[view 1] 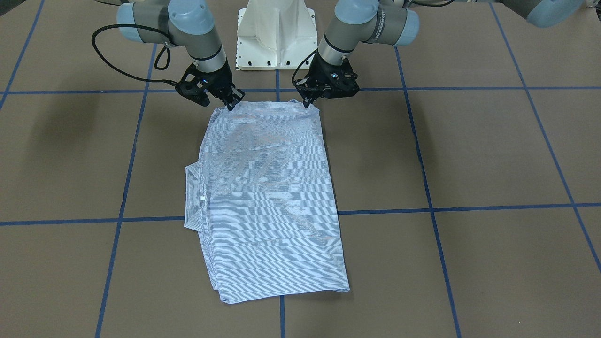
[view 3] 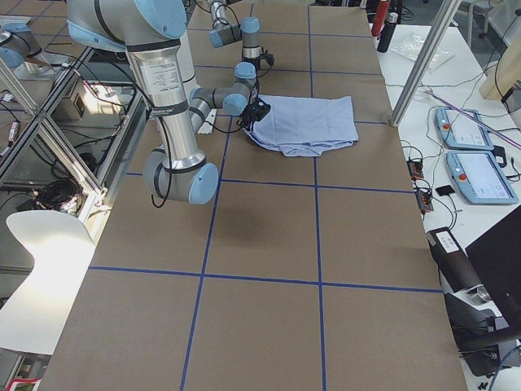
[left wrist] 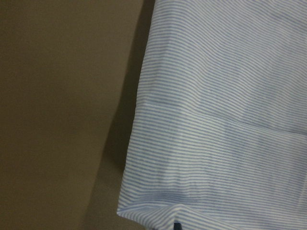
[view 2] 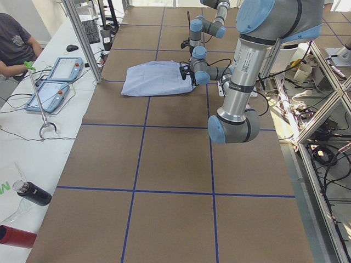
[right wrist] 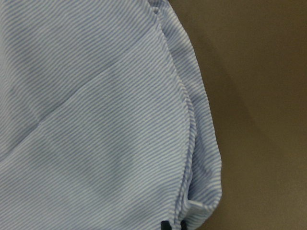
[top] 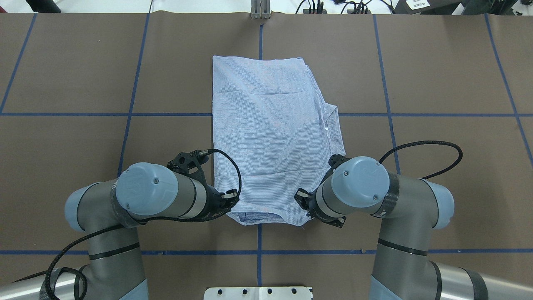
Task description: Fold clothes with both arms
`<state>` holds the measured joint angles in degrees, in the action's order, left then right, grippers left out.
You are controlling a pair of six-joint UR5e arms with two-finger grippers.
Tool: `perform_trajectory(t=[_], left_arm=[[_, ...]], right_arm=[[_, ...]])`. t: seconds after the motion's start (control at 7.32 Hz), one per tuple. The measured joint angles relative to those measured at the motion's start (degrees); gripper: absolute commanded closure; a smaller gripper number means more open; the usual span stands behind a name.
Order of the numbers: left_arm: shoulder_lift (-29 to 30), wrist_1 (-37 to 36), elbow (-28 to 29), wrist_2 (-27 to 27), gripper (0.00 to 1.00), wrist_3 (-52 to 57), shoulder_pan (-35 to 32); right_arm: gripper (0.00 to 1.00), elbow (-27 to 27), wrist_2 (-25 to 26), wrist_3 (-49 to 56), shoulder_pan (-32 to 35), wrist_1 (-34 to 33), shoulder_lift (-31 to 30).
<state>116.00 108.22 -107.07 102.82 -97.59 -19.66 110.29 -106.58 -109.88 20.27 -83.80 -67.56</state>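
Table (view 1: pixel 469 150) lies open on both sides of the shirt (view 1: pixel 272 197). At its robot-side edge, left gripper (view 1: pixel 307 101), right gripper (view 1: pixel 231 104) and base (view 1: pixel 276 33) crowd the way.

Front cam faces me, steep down; overhead behind my shoulders; side cams far, at desk (view 2: pixel 164 164) ends; wrist cams v. close; all share shirt (left wrist: pixel 216 120).

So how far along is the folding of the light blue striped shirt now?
Done: the light blue striped shirt lies flat as a narrow rectangle, one sleeve sticking out. In hand: left gripper and right gripper pinch its two corners nearest the robot. Left: probably the crosswise fold.
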Motion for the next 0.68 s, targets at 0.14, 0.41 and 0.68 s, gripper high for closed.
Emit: perform_trajectory(t=[0.14, 0.41, 0.68], left_arm=[[-0.22, -1.88, -1.24, 0.05, 1.0, 0.06, 0.07], [-0.85, -9.74, -7.13, 0.4, 1.0, 0.3, 0.68], [-1.01, -20.07, -14.21, 2.18, 1.0, 0.37, 3.4]], right_arm=[[1.0, 1.69, -1.83, 0.06, 0.1, 0.02, -0.52], [1.0, 6.01, -6.63, 0.08, -0.13, -0.02, -1.92], [1.0, 8.89, -14.06, 0.03, -0.09, -0.09, -2.67]])
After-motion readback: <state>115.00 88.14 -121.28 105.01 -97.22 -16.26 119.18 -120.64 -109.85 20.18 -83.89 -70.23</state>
